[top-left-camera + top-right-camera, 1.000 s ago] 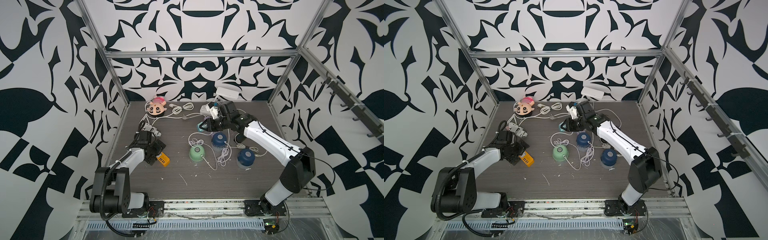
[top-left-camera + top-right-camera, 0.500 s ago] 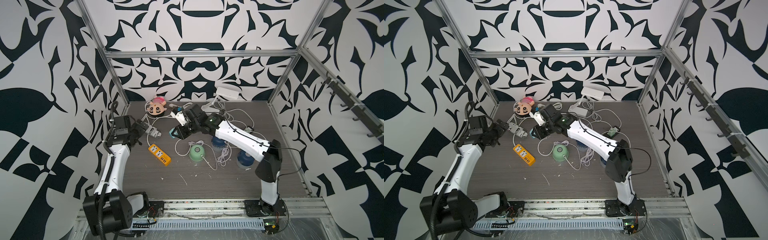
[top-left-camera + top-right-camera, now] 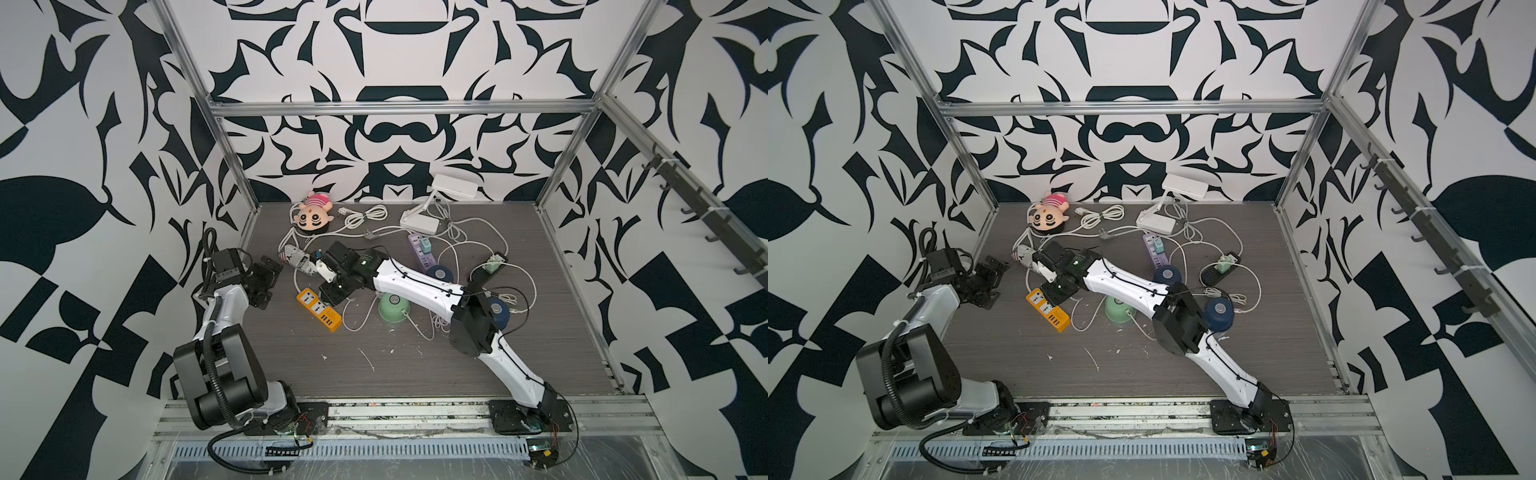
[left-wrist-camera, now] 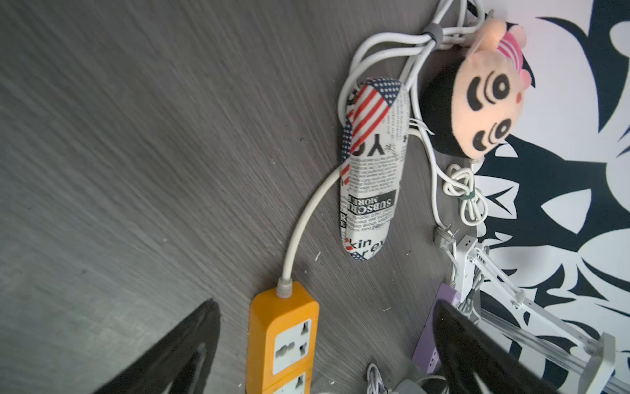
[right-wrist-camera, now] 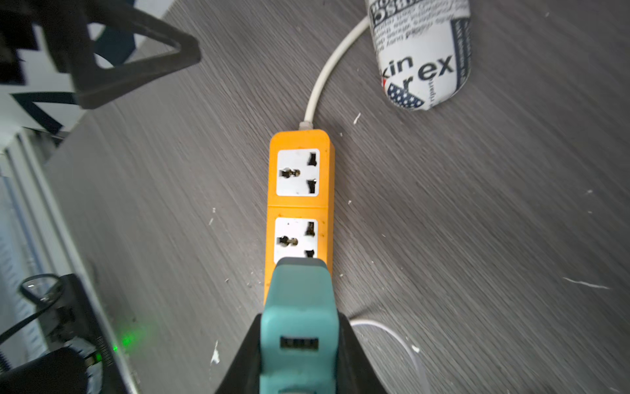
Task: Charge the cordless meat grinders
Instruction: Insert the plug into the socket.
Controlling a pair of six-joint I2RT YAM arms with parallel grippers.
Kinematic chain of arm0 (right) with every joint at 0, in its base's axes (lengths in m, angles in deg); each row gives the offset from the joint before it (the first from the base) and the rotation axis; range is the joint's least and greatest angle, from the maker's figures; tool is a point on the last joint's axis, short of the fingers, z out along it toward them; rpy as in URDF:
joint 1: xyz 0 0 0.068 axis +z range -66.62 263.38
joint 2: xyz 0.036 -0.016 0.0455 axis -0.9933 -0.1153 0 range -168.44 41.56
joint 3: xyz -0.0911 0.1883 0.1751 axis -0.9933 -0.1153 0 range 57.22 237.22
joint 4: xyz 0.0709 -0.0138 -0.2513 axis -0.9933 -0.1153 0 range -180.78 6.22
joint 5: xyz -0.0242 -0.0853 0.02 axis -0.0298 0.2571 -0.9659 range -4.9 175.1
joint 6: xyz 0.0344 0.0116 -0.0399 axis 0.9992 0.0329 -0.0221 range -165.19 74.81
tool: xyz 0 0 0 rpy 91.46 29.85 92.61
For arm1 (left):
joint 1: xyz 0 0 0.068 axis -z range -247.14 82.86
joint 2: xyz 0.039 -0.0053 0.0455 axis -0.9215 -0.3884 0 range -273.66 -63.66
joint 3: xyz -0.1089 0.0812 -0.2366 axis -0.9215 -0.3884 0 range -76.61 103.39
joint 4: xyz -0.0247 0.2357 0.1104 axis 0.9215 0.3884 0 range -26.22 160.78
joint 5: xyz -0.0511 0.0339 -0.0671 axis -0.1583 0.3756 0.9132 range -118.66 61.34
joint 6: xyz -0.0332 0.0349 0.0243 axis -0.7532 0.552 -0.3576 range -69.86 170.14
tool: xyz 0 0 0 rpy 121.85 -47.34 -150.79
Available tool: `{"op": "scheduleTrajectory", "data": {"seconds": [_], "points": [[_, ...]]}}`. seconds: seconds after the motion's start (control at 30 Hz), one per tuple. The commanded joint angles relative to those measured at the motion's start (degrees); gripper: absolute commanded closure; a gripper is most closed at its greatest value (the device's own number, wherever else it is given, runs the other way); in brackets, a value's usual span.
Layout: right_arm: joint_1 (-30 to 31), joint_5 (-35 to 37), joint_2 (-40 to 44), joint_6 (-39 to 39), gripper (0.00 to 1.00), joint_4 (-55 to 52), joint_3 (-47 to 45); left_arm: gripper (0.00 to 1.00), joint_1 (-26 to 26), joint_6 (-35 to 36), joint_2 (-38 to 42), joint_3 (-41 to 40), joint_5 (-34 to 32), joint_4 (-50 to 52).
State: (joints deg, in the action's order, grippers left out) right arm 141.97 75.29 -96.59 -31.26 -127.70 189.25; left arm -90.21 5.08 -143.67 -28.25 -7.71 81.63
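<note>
Cordless meat grinders (image 3: 393, 307) on the worktop (image 3: 415, 374), all upright between its centre and right edge, among loose white cables. Left to right: left gripper (image 3: 269, 281), jaws spread wide and empty, near the left edge; right gripper (image 3: 332, 291), clamped on a teal plug adapter (image 5: 296, 300) above the orange power strip (image 3: 319, 309), contact not discernible; mint green grinder (image 3: 1119, 309); two navy grinders (image 3: 440, 273) beside the right arm's elbow, one nearer the back edge, one nearer the right edge.
</note>
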Motion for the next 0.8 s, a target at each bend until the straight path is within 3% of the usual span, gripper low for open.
{"op": "scheduleTrajectory", "data": {"seconds": [0.0, 0.63, 0.77], "points": [[0.2, 2.3, 0.7, -0.5, 1.0, -1.2, 4.5, 0.01, -2.3, -3.9, 0.4, -2.8, 3.3, -6.4], [1.2, 1.3, -6.8, -0.6, 1.0, -1.5, 11.2, 0.01, -5.2, -3.6, -3.7, -7.1, 7.7, -10.6], [1.4, 0.9, -7.6, -0.9, 1.0, -1.8, 11.7, 0.07, -5.2, -3.5, -4.5, -7.2, 7.9, -10.9]]}}
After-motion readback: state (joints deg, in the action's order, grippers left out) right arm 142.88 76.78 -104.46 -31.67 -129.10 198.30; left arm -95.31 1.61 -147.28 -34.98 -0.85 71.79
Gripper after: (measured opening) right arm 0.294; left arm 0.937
